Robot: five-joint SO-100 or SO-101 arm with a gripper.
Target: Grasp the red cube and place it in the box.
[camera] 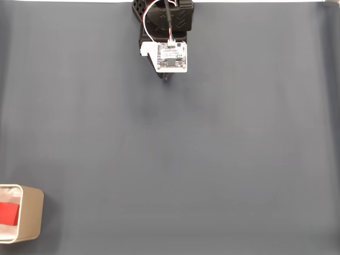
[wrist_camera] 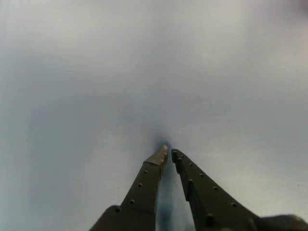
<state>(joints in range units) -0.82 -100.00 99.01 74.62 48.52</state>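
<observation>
Red cube in the box, arm parked

Red cube (camera: 8, 213) sits inside the beige box (camera: 32, 215) at the fixed view's lower-left corner — the placing looks done. Well apart, at the top edge, the gripper (wrist_camera: 168, 153) rests tips nearly together — empty — just above the grey counter (camera: 202, 159).

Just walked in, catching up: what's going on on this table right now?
The red cube already sits inside the box at the lower left of the fixed view. The arm is folded back at the top edge, well away from it. In the wrist view the claw holds nothing, its fingertips nearly together above the bare grey mat. The placing looks done.
</observation>
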